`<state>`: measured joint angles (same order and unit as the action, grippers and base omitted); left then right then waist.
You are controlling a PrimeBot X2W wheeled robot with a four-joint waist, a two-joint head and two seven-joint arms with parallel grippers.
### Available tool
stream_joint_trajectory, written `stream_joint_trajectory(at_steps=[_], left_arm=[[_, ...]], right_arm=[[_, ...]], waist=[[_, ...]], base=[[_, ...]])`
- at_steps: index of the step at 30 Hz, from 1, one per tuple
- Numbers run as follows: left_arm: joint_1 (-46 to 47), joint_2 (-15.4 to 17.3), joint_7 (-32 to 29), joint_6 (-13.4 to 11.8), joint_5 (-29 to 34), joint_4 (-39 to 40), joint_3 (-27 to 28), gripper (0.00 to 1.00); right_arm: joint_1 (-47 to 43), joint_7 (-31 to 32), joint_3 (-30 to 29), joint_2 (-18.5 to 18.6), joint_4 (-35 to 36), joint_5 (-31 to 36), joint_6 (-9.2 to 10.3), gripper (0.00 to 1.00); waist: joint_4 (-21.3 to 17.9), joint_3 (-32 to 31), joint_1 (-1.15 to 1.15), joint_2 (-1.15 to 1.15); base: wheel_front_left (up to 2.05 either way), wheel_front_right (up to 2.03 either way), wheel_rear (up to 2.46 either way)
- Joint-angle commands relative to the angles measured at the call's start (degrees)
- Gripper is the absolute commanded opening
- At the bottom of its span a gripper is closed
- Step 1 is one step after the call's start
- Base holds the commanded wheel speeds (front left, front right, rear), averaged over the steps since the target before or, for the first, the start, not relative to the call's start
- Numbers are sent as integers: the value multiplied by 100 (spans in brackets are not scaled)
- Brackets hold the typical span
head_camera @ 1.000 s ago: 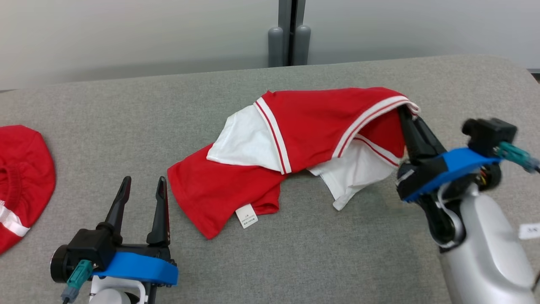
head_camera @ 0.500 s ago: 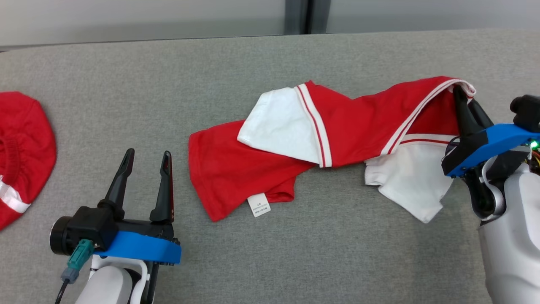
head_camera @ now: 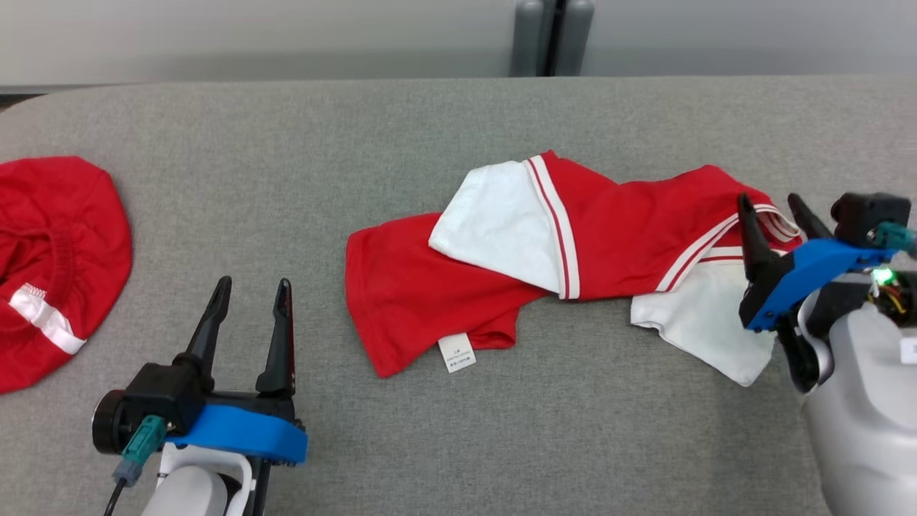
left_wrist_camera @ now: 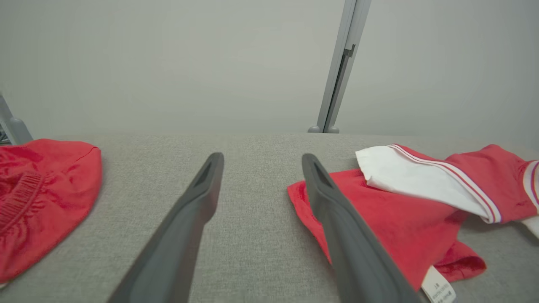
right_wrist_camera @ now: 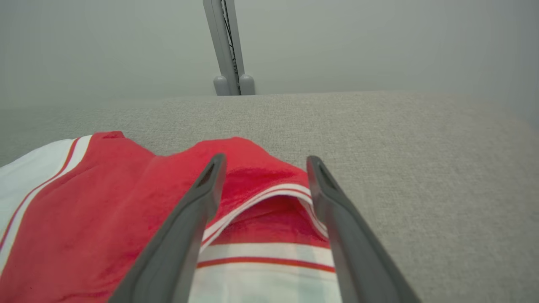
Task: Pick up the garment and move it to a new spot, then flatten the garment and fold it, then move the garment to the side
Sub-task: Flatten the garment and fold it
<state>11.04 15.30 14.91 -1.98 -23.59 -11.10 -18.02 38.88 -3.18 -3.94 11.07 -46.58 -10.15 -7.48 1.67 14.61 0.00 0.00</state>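
Crumpled red-and-white jersey garment [head_camera: 573, 265] lies on the grey fabric tabletop [head_camera: 358, 143], long axis left to right | your right hand [head_camera: 768, 202]: spread, straddling its striped right end | your left hand [head_camera: 255, 283]: spread, empty, near its left end

grey cloth-covered table [head_camera: 286, 143] against a plain pale wall [head_camera: 215, 36]
a grey post [head_camera: 548, 36] on two rounded feet stands at its far edge, ahead-right of the left claw [head_camera: 255, 282]

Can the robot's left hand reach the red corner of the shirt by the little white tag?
Probably yes. The left gripper stands open, with just grey table between it and the garment; nothing lies in the way.
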Motion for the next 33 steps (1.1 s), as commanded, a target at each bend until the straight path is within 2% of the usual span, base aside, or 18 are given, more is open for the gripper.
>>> stream_joint_trajectory(at_steps=[1, 8, 13, 14, 19, 24, 33], left_arm=[[-133, 6, 30, -33, -35, -39, 66, 100], [-580, 20, 34, -99, -93, -97, 339, 100], [-879, -41, 35, -111, -65, -85, 417, 100], [-879, -41, 35, -111, -65, -85, 417, 100], [-1119, -85, 35, -160, 21, -63, 434, 100], [-1300, -90, 36, -186, 42, -20, 430, 100], [-1309, -116, 23, -204, 31, 33, 367, 100]], right_arm=[[-331, -133, 80, -99, 146, -11, -3, 100], [-1561, -546, 138, -506, 1336, -31, -3, 100], [-2502, -499, -19, -720, 2465, 249, -3, 100], [-2502, -499, -19, -720, 2465, 249, -3, 100], [-3196, -492, -204, -804, 3361, 395, -3, 100], [-3537, -249, -56, -818, 3788, 284, -3, 100], [-3651, -66, -40, -815, 3930, 265, -3, 100]], waist=[[-178, -229, 0, 0], [-457, -729, 0, 0], [-506, -974, 0, 0], [-506, -974, 0, 0], [-487, -1140, 0, 0], [-466, -1200, 0, 0], [-405, -1210, 0, 0]], base=[[0, 0, 0], [0, 0, 0], [0, 0, 0], [0, 0, 0], [0, 0, 0], [0, 0, 0], [0, 0, 0]])
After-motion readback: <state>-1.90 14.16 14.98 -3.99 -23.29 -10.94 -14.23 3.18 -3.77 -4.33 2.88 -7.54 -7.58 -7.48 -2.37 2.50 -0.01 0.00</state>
